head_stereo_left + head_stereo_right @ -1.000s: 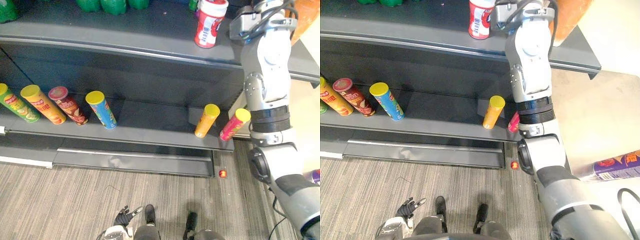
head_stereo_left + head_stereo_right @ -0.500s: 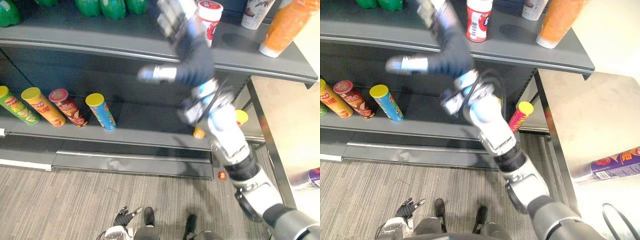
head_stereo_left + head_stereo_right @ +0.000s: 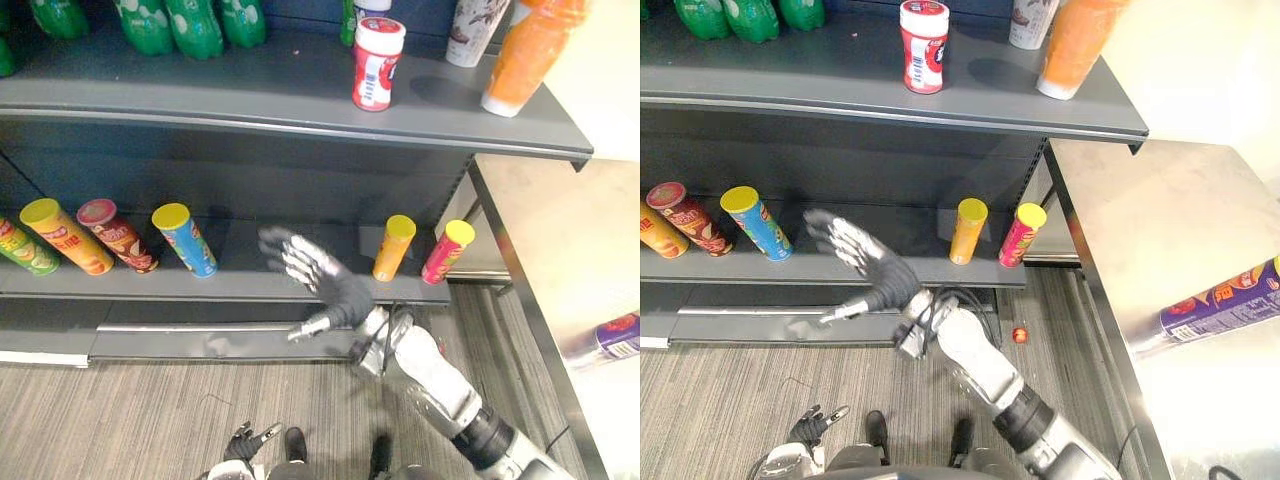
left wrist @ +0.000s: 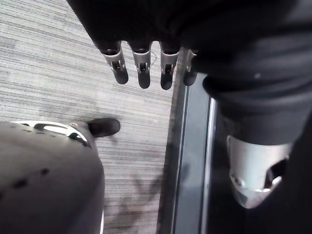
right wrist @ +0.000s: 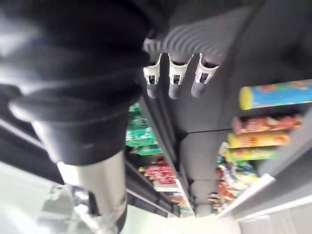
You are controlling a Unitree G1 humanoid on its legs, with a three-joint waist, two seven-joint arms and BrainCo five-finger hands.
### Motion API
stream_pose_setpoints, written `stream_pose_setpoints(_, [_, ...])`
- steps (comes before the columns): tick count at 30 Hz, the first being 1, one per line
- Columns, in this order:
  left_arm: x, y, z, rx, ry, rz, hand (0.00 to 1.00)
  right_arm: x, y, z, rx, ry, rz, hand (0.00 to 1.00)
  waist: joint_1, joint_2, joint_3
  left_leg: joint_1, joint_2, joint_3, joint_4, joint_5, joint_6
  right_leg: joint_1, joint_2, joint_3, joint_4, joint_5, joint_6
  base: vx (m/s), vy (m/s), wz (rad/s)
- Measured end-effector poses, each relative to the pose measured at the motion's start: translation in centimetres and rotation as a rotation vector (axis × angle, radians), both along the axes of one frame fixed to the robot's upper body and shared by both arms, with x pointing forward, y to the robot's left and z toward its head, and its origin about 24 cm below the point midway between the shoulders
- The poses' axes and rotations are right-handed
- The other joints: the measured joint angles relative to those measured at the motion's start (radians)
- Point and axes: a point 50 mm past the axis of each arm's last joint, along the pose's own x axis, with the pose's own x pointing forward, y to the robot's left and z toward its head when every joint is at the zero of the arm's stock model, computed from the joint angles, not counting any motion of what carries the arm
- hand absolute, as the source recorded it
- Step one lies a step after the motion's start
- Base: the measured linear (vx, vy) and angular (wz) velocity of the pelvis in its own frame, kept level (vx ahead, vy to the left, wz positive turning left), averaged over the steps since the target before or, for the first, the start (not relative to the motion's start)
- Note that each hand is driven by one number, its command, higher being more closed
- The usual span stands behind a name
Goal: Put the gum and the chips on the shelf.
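The gum, a red and white jar (image 3: 378, 62), stands upright on the upper shelf (image 3: 250, 92), apart from both hands. A purple chips can (image 3: 1220, 310) lies on its side on the steel table (image 3: 1140, 210) at the right. My right hand (image 3: 322, 277) hangs open in front of the lower shelf (image 3: 250, 285), fingers spread, holding nothing; its fingers (image 5: 175, 78) are straight in the right wrist view. My left hand (image 3: 250, 440) stays low over the carpet, fingers (image 4: 141, 70) straight and empty.
Several chips cans lean on the lower shelf: yellow, red and blue (image 3: 185, 238) at the left, yellow (image 3: 393, 247) and pink (image 3: 446, 251) at the right. Green bottles (image 3: 190, 22), a white cup (image 3: 474, 30) and an orange bottle (image 3: 528, 52) stand on the upper shelf.
My right arm has swung down from beside the gum jar on the upper shelf to the front of the lower shelf. The camera has shifted; the jar stays put.
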Motion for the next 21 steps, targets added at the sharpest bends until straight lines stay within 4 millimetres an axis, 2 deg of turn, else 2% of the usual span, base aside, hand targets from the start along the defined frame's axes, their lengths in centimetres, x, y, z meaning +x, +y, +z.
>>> stream_pose_setpoints(1, [0.0,0.0,0.0,-0.001,0.000,0.005,0.00,-0.2,-0.2,-1.1,-0.017,0.041,-0.009,0.00,0.000,0.000,-0.001,0.002,0.000,0.003,0.000,-0.001,0.001,0.000,0.000,0.002,0.000,-0.001,-0.002,0.03,0.002,-0.08])
stream_pose_setpoints(3, [-0.1,-0.2,-0.1,-0.006,0.002,0.003,0.00,-1.3,-1.3,-5.5,-0.102,0.208,-0.035,0.00,-0.001,0.006,-0.005,0.004,-0.001,0.014,0.000,-0.004,0.001,-0.002,0.000,0.013,0.000,-0.002,-0.002,0.04,0.002,-0.12])
stream_pose_setpoints(4, [-0.1,-0.2,-0.1,-0.008,0.002,0.002,0.00,-1.7,-1.6,-6.5,-0.131,0.239,-0.042,0.00,-0.001,0.007,-0.005,0.004,-0.001,0.016,0.000,-0.005,0.001,-0.002,-0.001,0.016,-0.001,-0.002,-0.002,0.04,0.003,-0.09])
stream_pose_setpoints(6, [0.0,-0.8,-0.2,-0.024,-0.005,0.008,0.00,-3.3,-3.3,-10.4,-0.237,0.362,-0.080,0.00,-0.003,0.015,-0.009,0.005,-0.002,0.019,0.000,-0.010,0.005,-0.002,-0.002,0.019,-0.002,-0.006,-0.004,0.05,0.002,-0.04])
stream_pose_setpoints(7, [0.0,-0.9,-0.2,-0.029,-0.010,0.013,0.00,-3.7,-3.9,-11.3,-0.260,0.393,-0.098,0.00,-0.004,0.017,-0.010,0.005,-0.003,0.019,0.000,-0.011,0.005,-0.002,-0.002,0.019,-0.002,-0.009,-0.003,0.06,0.001,-0.02])
stream_pose_setpoints(9, [0.1,-1.2,-0.2,-0.043,-0.020,0.019,0.00,-4.8,-6.4,-14.4,-0.343,0.509,-0.188,0.00,-0.006,0.023,-0.011,0.006,-0.004,0.022,0.000,-0.013,0.002,-0.003,-0.003,0.021,-0.002,-0.010,-0.003,0.06,0.000,-0.02])
stream_pose_setpoints(12, [0.1,-1.4,-0.2,-0.037,-0.016,-0.006,0.00,-5.8,-9.2,-17.0,-0.420,0.616,-0.295,0.00,-0.013,0.027,-0.013,0.014,-0.004,0.027,0.000,-0.017,0.001,-0.001,-0.004,0.026,0.005,-0.012,0.002,0.07,-0.001,-0.07])
stream_pose_setpoints(15, [0.1,-2.1,-0.4,-0.055,-0.015,-0.019,0.00,-7.7,-13.1,-20.4,-0.557,0.766,-0.428,0.00,-0.026,0.042,-0.020,0.028,-0.008,0.044,0.000,-0.028,-0.001,0.000,-0.009,0.037,0.014,-0.017,0.005,0.07,0.007,-0.12])
stream_pose_setpoints(17, [0.0,-2.7,-0.5,-0.072,-0.014,-0.023,0.00,-8.6,-14.7,-21.6,-0.600,0.840,-0.491,0.00,-0.032,0.050,-0.020,0.030,-0.012,0.044,0.000,-0.030,0.000,0.001,-0.013,0.037,0.014,-0.017,0.005,0.05,0.017,0.00])
stream_pose_setpoints(19, [0.1,-3.1,-0.6,-0.093,-0.016,-0.042,0.00,-10.5,-16.6,-23.4,-0.643,0.968,-0.585,0.00,-0.032,0.056,-0.020,0.038,-0.014,0.045,0.000,-0.031,-0.001,0.009,-0.015,0.037,0.015,-0.019,0.008,0.05,0.014,-0.01])
stream_pose_setpoints(21, [-0.1,-3.2,-0.6,-0.098,-0.011,-0.041,0.00,-11.2,-18.4,-24.1,-0.604,1.071,-0.737,0.00,-0.036,0.060,-0.021,0.049,-0.015,0.047,0.000,-0.033,-0.001,0.018,-0.016,0.039,0.014,-0.020,0.009,0.05,0.004,-0.02])
